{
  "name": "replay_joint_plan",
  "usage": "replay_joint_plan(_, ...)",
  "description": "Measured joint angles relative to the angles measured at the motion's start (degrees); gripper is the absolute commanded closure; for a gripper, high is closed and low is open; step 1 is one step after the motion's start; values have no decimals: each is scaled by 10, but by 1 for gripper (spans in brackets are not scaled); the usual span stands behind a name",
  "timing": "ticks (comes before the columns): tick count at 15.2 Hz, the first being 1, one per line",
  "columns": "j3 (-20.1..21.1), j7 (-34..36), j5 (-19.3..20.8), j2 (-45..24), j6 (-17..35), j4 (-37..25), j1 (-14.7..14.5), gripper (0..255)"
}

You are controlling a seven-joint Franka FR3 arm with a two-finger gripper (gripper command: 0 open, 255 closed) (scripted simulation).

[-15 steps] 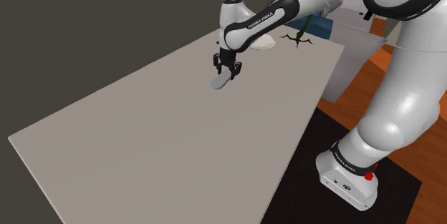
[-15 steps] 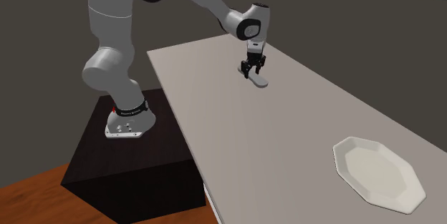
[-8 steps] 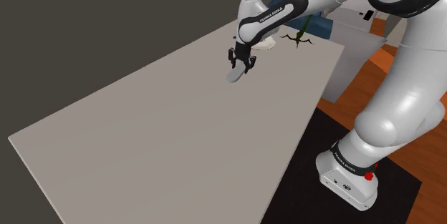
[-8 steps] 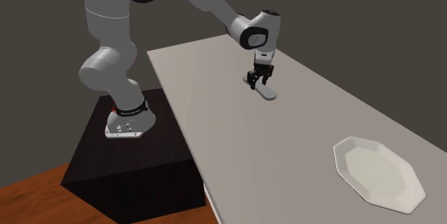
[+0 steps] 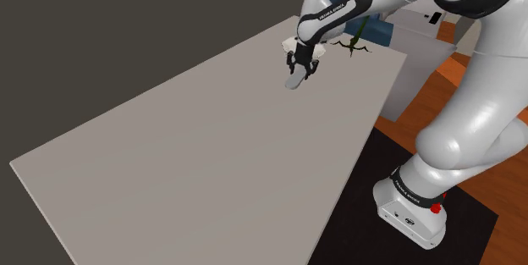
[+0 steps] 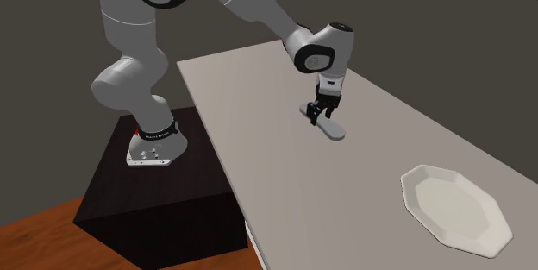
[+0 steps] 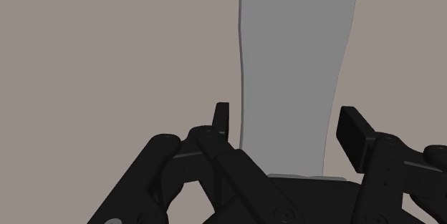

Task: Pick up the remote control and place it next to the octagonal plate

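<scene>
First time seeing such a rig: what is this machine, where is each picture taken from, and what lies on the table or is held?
These are a simulator's renders of a white robot arm standing on a dark box, its stand, beside a grey table. The shoulder view looks down from beside the stand. The second exterior view looks from another side of the table. The wrist view looks along the black gripper. A white octagonal plate lies on the table. The gripper's two fingers clasp a plain grey remote control, well apart from the plate.
</scene>
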State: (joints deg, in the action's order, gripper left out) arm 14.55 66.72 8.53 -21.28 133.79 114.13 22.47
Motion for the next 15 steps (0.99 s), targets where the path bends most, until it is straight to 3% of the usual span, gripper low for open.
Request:
replay_joint_plan(8, -26, -99, -7, -27, -19, -50, 65, 255)
replay_joint_plan(15, -49, -180, -10, -89, -53, -148, 116, 255)
